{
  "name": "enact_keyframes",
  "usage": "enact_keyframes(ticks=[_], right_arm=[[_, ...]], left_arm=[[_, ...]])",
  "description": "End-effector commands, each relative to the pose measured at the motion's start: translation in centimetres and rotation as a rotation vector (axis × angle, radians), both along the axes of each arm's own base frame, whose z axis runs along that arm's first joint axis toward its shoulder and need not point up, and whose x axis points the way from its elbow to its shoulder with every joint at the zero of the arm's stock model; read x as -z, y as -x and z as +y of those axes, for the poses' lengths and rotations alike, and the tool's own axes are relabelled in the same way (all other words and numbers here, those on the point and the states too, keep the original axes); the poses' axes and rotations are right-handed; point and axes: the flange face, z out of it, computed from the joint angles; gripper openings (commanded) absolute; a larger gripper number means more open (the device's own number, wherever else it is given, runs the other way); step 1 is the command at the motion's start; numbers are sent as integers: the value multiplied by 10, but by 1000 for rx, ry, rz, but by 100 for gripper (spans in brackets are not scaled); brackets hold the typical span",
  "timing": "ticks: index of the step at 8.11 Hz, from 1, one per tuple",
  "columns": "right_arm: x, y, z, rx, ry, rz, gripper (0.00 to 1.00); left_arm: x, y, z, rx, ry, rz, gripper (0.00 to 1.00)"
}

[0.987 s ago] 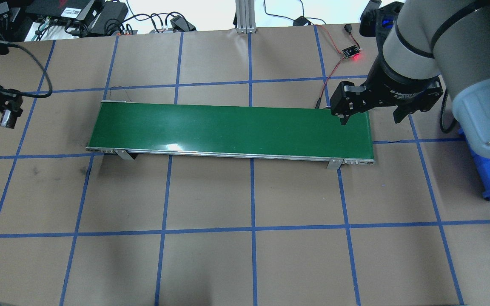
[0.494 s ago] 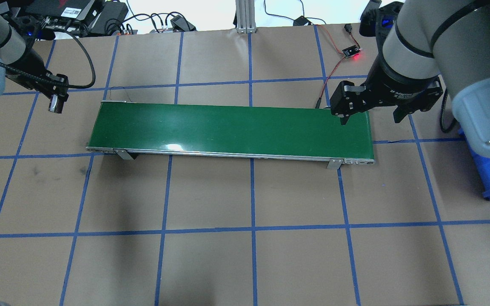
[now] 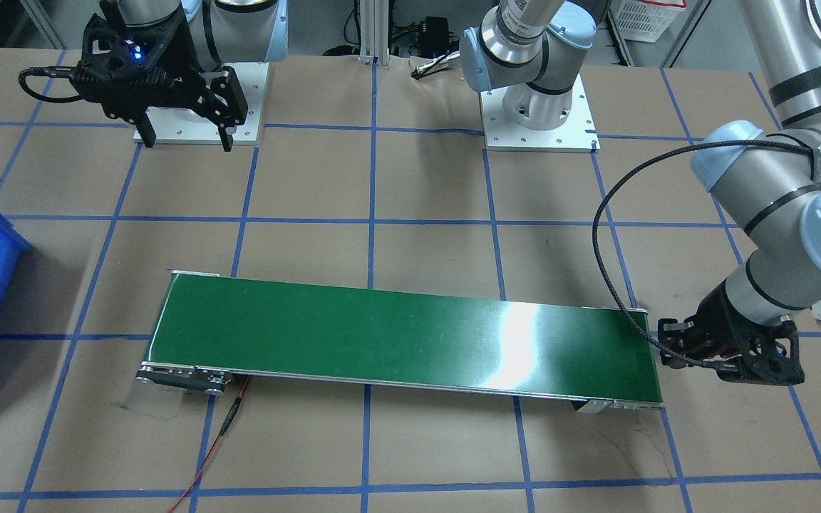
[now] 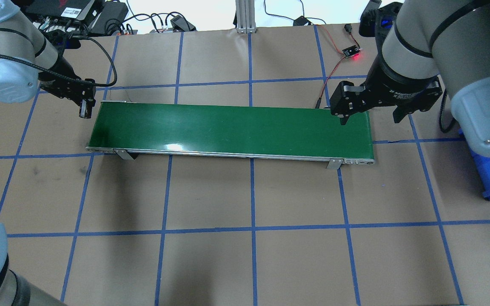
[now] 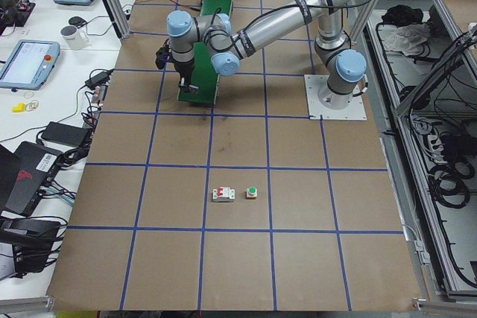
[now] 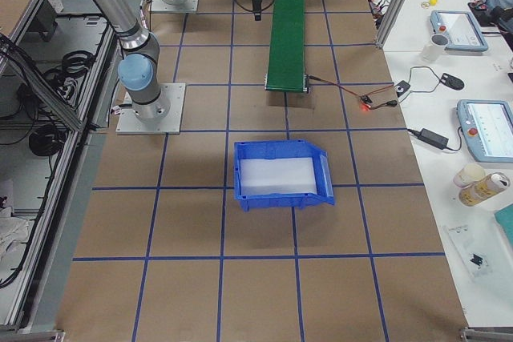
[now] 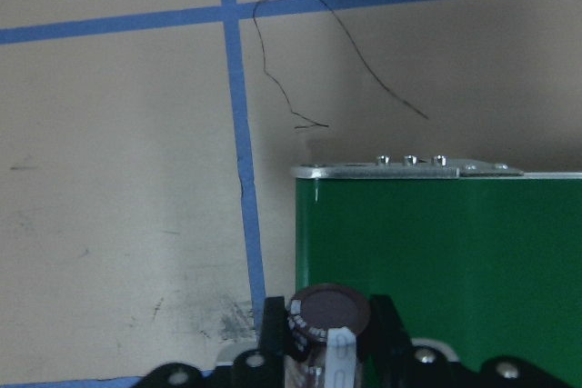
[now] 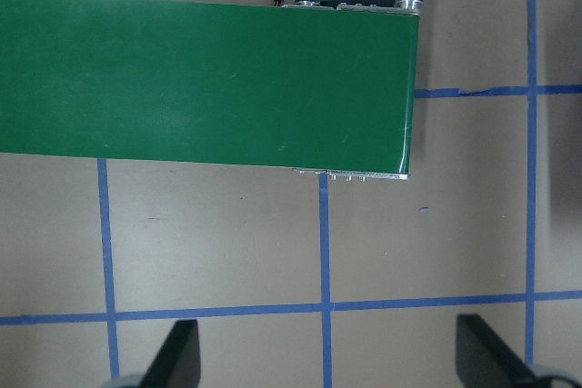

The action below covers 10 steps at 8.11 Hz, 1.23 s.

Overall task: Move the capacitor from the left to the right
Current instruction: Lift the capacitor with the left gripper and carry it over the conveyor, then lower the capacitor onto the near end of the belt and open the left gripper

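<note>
The capacitor (image 7: 327, 323), dark brown with a pale grey strip, sits between the fingers of my left gripper (image 4: 85, 109). The left gripper is shut on it and holds it just off the left end of the green conveyor belt (image 4: 228, 127). In the front-facing view the left gripper (image 3: 673, 350) is beside the belt's end (image 3: 638, 349). My right gripper (image 4: 370, 114) is open and empty, hovering over the table beside the belt's right end. Its spread fingers (image 8: 177, 358) show at the bottom of the right wrist view, clear of the belt end (image 8: 364, 88).
A blue bin (image 6: 280, 174) stands on the table beyond the belt's right end. A white breaker with red switches (image 5: 223, 195) and a green-capped button (image 5: 252, 193) lie on the left part of the table. A small board with a red light (image 4: 352, 52) and its wires lie behind the belt.
My left arm has swung right from the table's left edge to the belt's left end, carrying the capacitor. The right arm has not moved.
</note>
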Motion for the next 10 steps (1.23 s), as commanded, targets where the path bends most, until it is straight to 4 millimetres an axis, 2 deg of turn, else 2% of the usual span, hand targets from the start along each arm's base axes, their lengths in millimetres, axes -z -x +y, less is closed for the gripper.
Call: enact_keyframes(ticks=[1,2,4,6,7,8,9,10], right_arm=[[0,0,0,0,-1,0,100],[0,0,0,0,1,0,100],[0,0,0,2,-1,0,100],[0,1,0,3,-1,1,100],[0,0,0,0,-1,0,100],[0,0,0,0,-1,2,100],[0,0,0,0,-1,2,100],[0,1,0,2,-1,2,100]], left_arm=[[27,11,-5,-58,-50,21,0],[36,11,-6,-66,-67,23,0],[39,13,-3,-104,-108,32,0],[44,28,-1,-135,-140,37,0],[46,30,1,-135,-151,37,32],[45,32,0,-132,-148,36,89],[38,39,2,-117,-145,30,100],[27,48,2,-100,-126,24,100]])
